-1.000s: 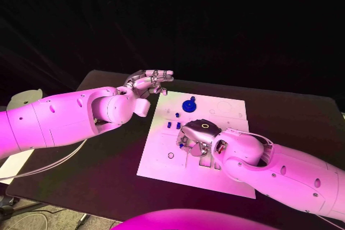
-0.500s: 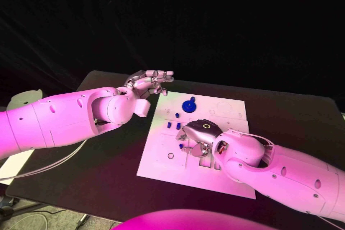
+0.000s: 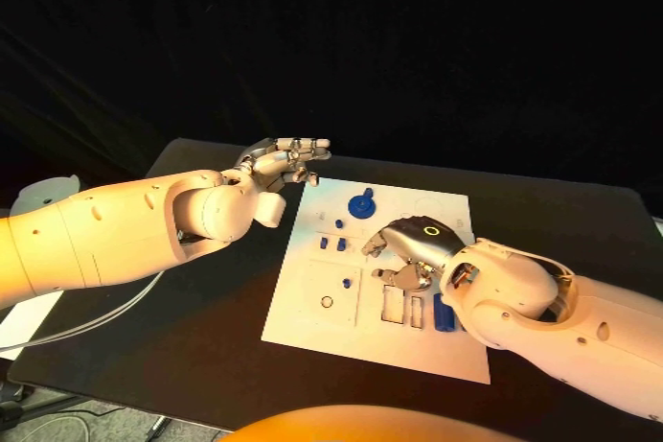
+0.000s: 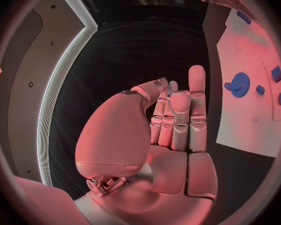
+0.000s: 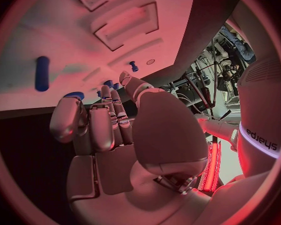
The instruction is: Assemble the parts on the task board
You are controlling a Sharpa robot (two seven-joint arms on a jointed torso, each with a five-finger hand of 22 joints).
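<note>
Right hand (image 3: 408, 253) hovering over the middle of the board (image 3: 315, 313), fingers curled in, nothing visibly in it from the head or wrist views. Left hand (image 3: 284, 159) up off the board's far left corner over the tabletop (image 3: 180, 327), fingers straight and close together, holding nothing. Blue gear (image 3: 362, 206) sitting near the board's far edge, three small blue pegs (image 3: 333, 242) just this side of it. Long blue piece (image 3: 444, 313) lying on the board beside the slots (image 3: 403, 310), right next to the right wrist. Small ring (image 3: 328, 301) marked near the board's left side.
</note>
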